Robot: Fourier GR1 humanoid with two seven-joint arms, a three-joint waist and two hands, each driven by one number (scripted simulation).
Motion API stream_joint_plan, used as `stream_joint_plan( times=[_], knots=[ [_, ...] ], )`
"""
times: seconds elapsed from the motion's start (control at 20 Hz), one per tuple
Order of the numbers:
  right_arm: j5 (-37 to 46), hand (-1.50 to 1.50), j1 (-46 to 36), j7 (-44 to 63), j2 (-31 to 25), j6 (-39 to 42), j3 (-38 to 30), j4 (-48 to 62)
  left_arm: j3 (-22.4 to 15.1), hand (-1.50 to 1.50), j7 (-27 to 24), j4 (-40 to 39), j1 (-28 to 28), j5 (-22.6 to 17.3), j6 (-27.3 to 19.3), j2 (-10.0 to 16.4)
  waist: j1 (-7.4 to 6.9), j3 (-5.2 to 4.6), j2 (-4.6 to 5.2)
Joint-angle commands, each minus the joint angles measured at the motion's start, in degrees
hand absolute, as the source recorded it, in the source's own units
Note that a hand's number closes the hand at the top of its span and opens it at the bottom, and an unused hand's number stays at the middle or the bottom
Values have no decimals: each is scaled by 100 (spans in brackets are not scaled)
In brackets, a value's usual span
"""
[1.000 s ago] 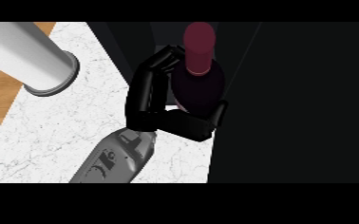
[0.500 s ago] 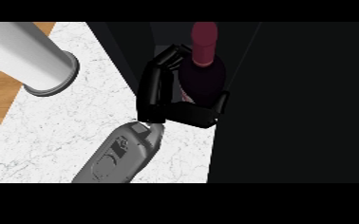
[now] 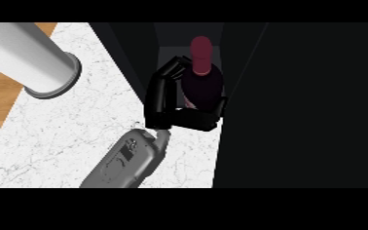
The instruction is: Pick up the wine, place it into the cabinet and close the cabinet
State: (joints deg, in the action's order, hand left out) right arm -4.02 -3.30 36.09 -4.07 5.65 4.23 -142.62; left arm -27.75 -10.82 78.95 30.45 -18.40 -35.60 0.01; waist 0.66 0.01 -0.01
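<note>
The left hand (image 3: 162, 103) is closed round the wine (image 3: 203, 80), holding the bottle by its dark body. Its fingers (image 3: 173, 71) run up the bottle's left side and bend in at the tips towards the shoulder, just under the neck. The thumb (image 3: 198, 121) crosses below them and reaches to the right over the lower part of the bottle, so the hand forms a narrow ring with the glass inside it. A sliver of paler bottle shows in the gap between fingers and thumb. The wine stands roughly upright, its dark red neck and cap rising above and just beyond the fingertips. It is held at the dark opening of the cabinet (image 3: 295, 102), whose black side fills everything to the right of the hand. Whether the base of the bottle rests on the cabinet floor cannot be told, since the thumb and the shadow cover it. Behind the hand, the grey forearm (image 3: 126, 163) comes in from the lower edge, slanting up and to the right, its wrist just below the thumb. It passes over the white marbled counter (image 3: 79, 126), which spreads to the left of the hand. Well to the hand's upper left, apart from it, a pale grey cylinder (image 3: 34, 58) stands on that counter with a flared rim at its lower end.
</note>
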Motion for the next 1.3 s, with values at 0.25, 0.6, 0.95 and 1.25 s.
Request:
stream_joint_plan(
  times=[0.25, 0.6, 0.95, 1.25],
  knots=[
    [-305, -150, 470, 321, 4, 52, 115, -994, 53, 150, -490, -868, 45, 419, -26, 0, 15, 0, -8],
    [-389, -150, 175, -211, 54, 176, -80, -160, 368, 150, -1282, -1908, 658, -225, -8, -1, 34, -1, 15],
    [-240, -150, 91, -31, 82, 67, -62, -254, 665, 150, -1349, -1935, 646, -373, 245, 0, -11, 0, 1],
    [-154, -150, 283, 353, 203, -88, 234, -804, 1330, 150, -1586, -2936, 941, -416, 1003, 21, 30, -3, 7]
  ],
)
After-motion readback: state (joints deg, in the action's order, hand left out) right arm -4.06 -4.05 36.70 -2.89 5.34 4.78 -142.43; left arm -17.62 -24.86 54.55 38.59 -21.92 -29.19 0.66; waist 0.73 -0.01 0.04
